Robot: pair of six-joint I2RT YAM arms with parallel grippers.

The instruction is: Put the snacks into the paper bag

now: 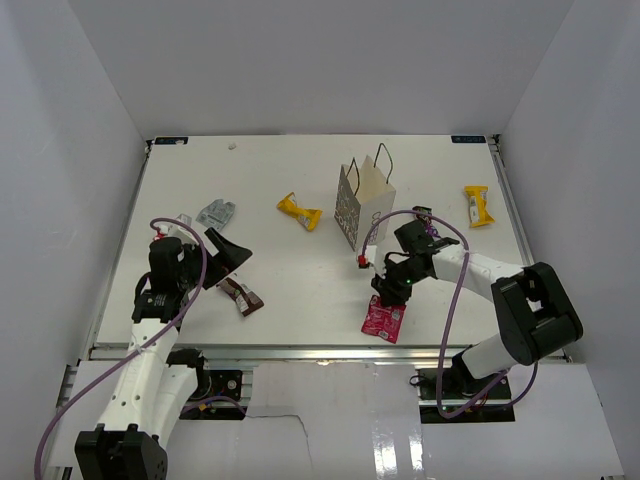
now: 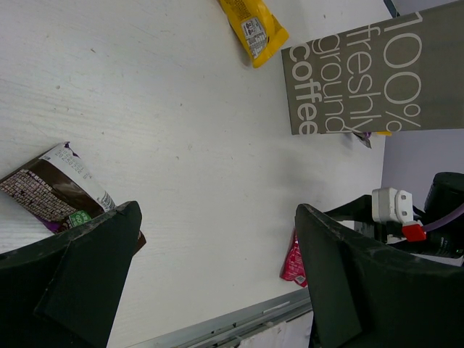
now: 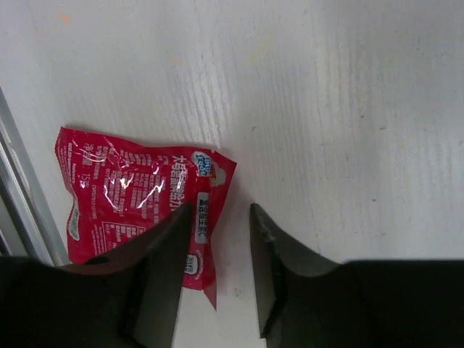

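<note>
Red snack packet [image 3: 130, 196] lies flat near the paper bag [image 1: 365, 200], our right gripper [image 3: 217, 243] hovering narrowly parted over its edge, left gripper [image 2: 217, 232] spread wide; next, we judge, a downward pinch.

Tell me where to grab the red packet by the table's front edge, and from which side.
I'd pinch the red packet at its crimped end nearest the right gripper, coming straight down from above. It lies flat, so only an edge offers a bite; that end sits between the open jaws, and the metal rail crowds the far end.
</note>
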